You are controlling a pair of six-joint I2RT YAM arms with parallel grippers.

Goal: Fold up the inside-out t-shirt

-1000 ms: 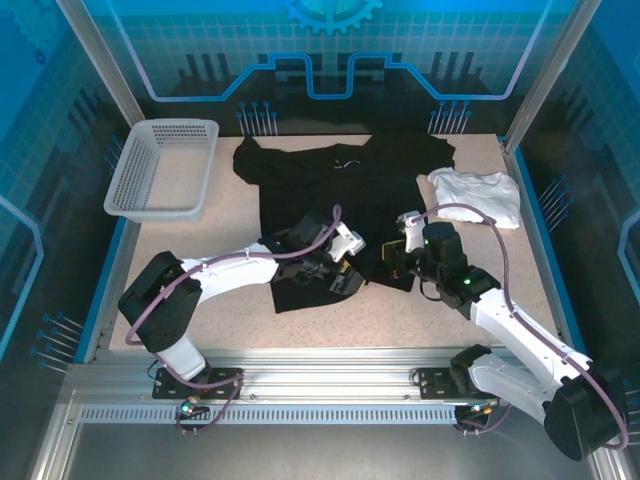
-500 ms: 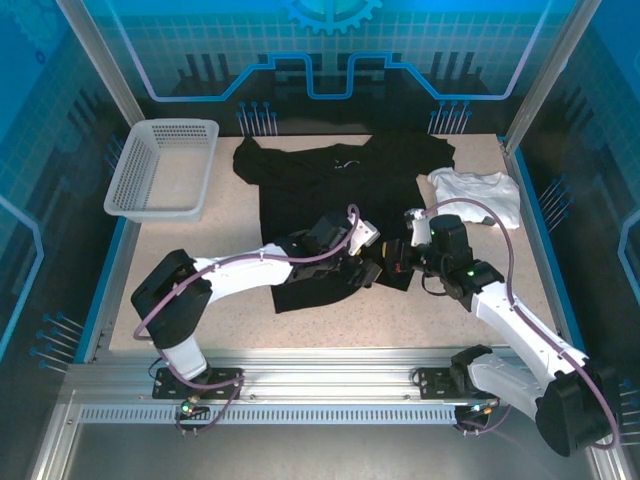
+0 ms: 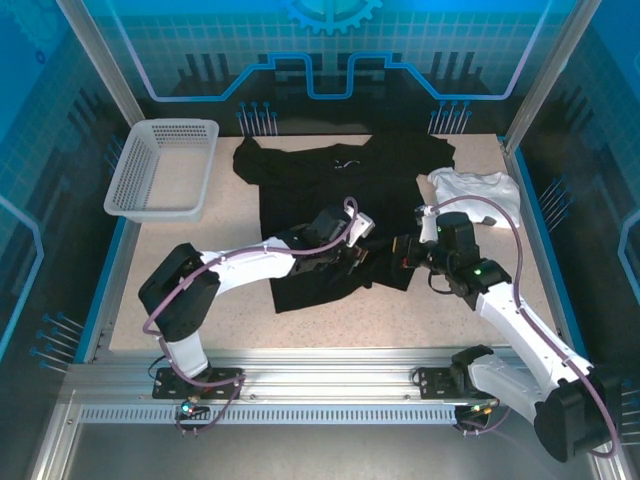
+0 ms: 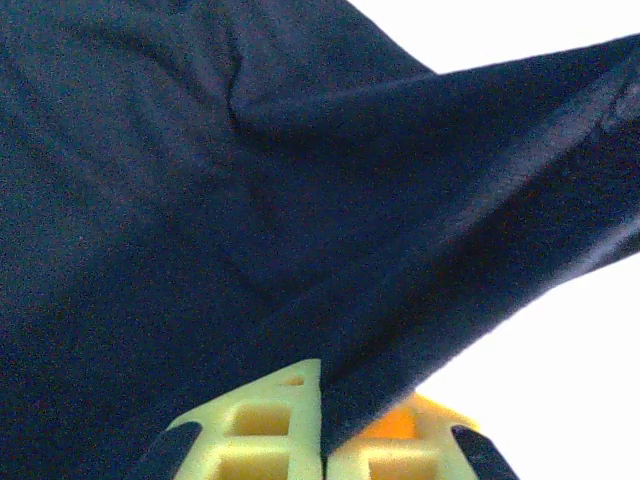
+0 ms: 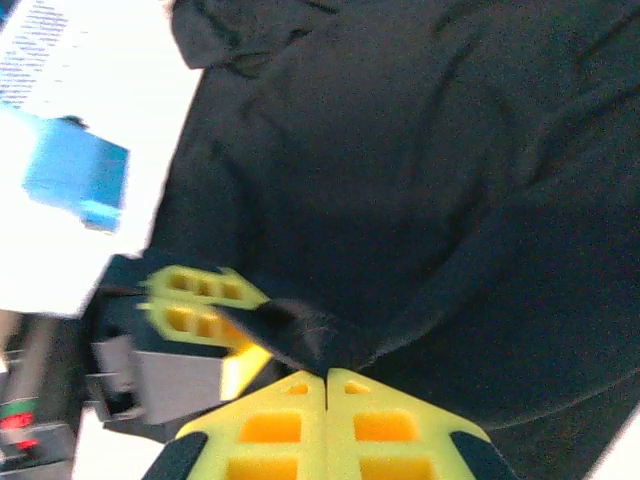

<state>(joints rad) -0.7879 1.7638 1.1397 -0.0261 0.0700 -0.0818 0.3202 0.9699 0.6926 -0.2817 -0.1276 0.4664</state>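
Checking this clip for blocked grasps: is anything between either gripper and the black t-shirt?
Nothing visible stands between them. The left gripper and the right gripper are each shut on a fold of the black t-shirt, close together at its near right part. The white garment lies apart, to the right.

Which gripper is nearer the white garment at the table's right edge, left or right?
Right. The right gripper, shut on the black t-shirt, sits just left of the white garment and toward the robot; the left gripper grips the same shirt slightly farther left.
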